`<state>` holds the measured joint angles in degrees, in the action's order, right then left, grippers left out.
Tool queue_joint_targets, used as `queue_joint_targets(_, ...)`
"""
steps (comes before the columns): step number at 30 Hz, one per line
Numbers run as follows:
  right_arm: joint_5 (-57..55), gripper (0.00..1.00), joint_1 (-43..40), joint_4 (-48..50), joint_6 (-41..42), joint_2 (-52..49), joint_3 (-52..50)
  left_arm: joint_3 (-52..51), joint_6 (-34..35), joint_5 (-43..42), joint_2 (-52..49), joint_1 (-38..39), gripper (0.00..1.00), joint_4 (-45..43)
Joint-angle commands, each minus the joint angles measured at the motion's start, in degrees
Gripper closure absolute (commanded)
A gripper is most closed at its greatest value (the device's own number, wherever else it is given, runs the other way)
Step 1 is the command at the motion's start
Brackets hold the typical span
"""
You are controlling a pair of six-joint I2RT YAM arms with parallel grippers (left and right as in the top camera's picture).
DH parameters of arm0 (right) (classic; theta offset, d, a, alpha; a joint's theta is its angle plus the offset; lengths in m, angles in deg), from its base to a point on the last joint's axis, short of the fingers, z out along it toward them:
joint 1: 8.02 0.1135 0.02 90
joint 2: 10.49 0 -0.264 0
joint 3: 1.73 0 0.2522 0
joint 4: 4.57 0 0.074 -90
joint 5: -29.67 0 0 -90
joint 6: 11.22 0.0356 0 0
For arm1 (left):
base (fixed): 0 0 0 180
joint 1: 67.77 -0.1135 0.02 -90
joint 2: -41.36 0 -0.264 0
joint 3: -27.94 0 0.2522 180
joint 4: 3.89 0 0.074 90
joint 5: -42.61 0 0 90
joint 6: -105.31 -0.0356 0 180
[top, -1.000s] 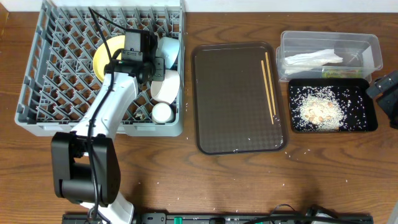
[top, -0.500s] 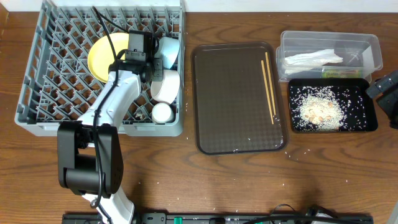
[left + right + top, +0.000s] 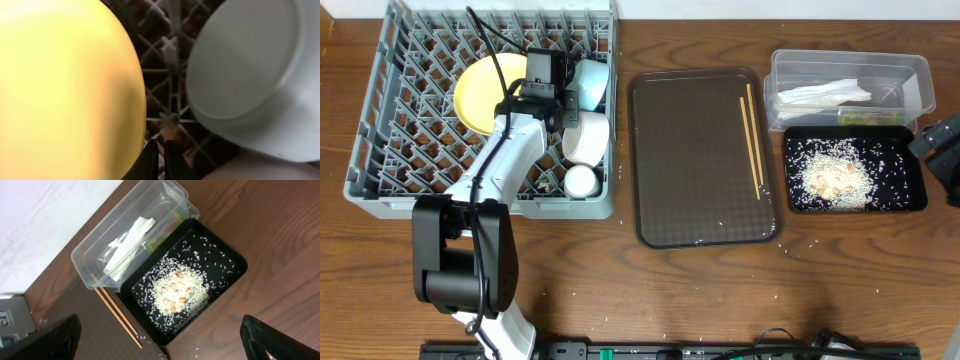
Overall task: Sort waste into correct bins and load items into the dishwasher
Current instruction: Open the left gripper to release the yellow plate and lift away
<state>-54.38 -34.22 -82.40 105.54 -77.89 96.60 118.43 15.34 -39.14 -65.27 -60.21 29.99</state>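
Note:
The yellow plate [image 3: 480, 92] leans among the pegs of the grey dish rack [image 3: 380, 150]. It fills the left of the left wrist view [image 3: 65, 85]. My left gripper [image 3: 548, 90] is in the rack just right of the plate, its fingers [image 3: 161, 155] together with nothing between them. A light-blue bowl [image 3: 592, 82], white bowl [image 3: 588, 138] and white cup [image 3: 582, 181] sit in the rack. Chopsticks [image 3: 752, 135] lie on the brown tray [image 3: 690, 170]. My right gripper [image 3: 160, 345] is open and empty above the table's right edge.
The clear tub [image 3: 850, 58] holds the white napkin [image 3: 825, 95] and the yellow-green wrapper [image 3: 865, 117]. The black tray [image 3: 920, 200] in front of it holds rice and scraps [image 3: 835, 178]. Rice grains lie scattered on the wood near the brown tray.
The yellow plate has tipped leftward away from my left gripper and shows more of its face. The left gripper has barely moved. The right arm is still.

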Motion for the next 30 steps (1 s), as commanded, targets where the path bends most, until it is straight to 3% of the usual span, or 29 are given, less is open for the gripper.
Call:
queue_joint_targets(1, 0.1, 0.01, -0.6, 0.0, 0.6, 0.0, 0.2, 0.1, 0.3, 3.0, 1.4, -0.2, 0.91, -0.3)
queue_joint_targets(16, 0.1, 0.01, -0.6, -0.1, 0.6, 0.0, 0.2, 0.5, 0.3, 2.8, 9.5, 1.0, 0.92, -0.3)
queue_joint_targets(30, 0.1, 0.01, -0.6, -0.1, 0.6, 0.0, 0.2, 0.5, 0.3, 1.4, 2.0, -1.0, 0.92, -0.5)
